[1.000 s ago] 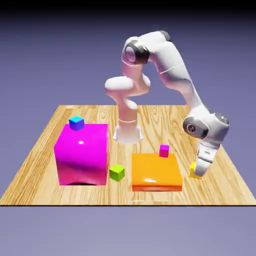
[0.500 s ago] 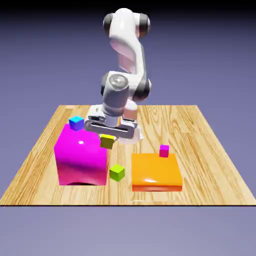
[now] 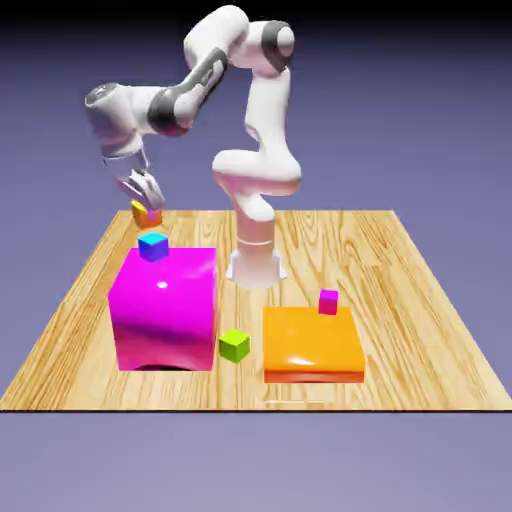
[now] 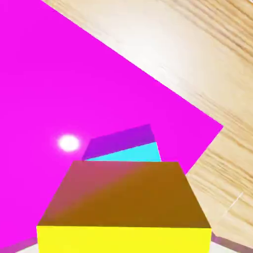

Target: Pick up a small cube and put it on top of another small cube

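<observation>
I see the gripper (image 3: pixel 148 203) clenched on the small yellow cube (image 3: pixel 146 213), holding it in the air just above the tiny blue cube (image 3: pixel 153 246), which sits on the far left corner of the big magenta block (image 3: pixel 165 308). From the hand view the yellow cube (image 4: pixel 123 207) fills the bottom and hangs a little tilted, apparently not touching the cyan top (image 4: pixel 129 153) beneath it. Being a cube, it has no long axis, and its edges look turned slightly off the blue cube's.
</observation>
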`<action>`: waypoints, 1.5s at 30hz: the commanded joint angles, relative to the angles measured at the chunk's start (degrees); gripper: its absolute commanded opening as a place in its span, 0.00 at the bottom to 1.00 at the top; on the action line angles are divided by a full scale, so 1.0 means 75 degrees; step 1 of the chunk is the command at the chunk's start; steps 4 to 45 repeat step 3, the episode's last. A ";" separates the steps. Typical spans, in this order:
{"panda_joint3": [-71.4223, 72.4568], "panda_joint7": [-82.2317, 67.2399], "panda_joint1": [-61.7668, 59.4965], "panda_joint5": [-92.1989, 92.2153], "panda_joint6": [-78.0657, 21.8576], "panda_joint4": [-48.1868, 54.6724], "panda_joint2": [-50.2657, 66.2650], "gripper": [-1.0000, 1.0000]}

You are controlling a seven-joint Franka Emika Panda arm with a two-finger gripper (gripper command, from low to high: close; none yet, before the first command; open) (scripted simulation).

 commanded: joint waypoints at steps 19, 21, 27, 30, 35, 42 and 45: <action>0.0027 0.0016 0.0007 -0.0010 -0.0325 0.0276 -0.0048 1.00; 0.0027 0.0016 0.0007 -0.0010 -0.0325 0.0276 -0.0048 1.00; 0.0027 0.0016 0.0007 -0.0010 -0.0325 0.0276 -0.0048 1.00; 0.0027 0.0016 0.0007 -0.0010 -0.0325 0.0276 -0.0048 1.00; 0.0027 0.0016 0.0007 -0.0010 -0.0325 0.0276 -0.0048 1.00; 0.0027 0.0016 0.0007 -0.0010 -0.0325 0.0276 -0.0048 1.00; 0.0027 0.0016 0.0007 -0.0010 -0.0325 0.0276 -0.0048 1.00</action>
